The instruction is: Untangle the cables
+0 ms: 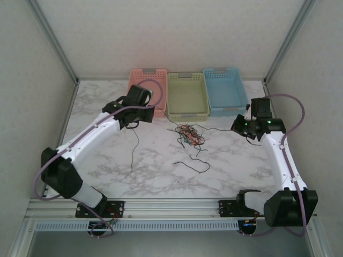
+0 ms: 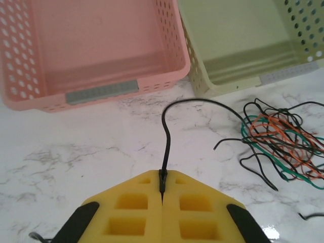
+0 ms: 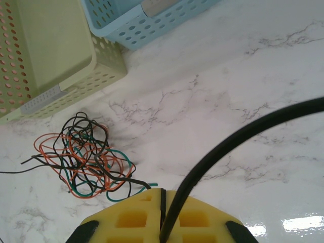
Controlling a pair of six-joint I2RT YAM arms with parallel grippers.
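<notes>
You have no text, number or brand to read anywhere here. The grey plate (image 2: 103,91) on the near wall of the pink basket (image 2: 152,83) looks blank. So does the matching plate (image 2: 288,73) on the green basket (image 2: 223,83) just to the right of the pink basket. If anything is printed on either plate, it is too small for you to make out.
</notes>
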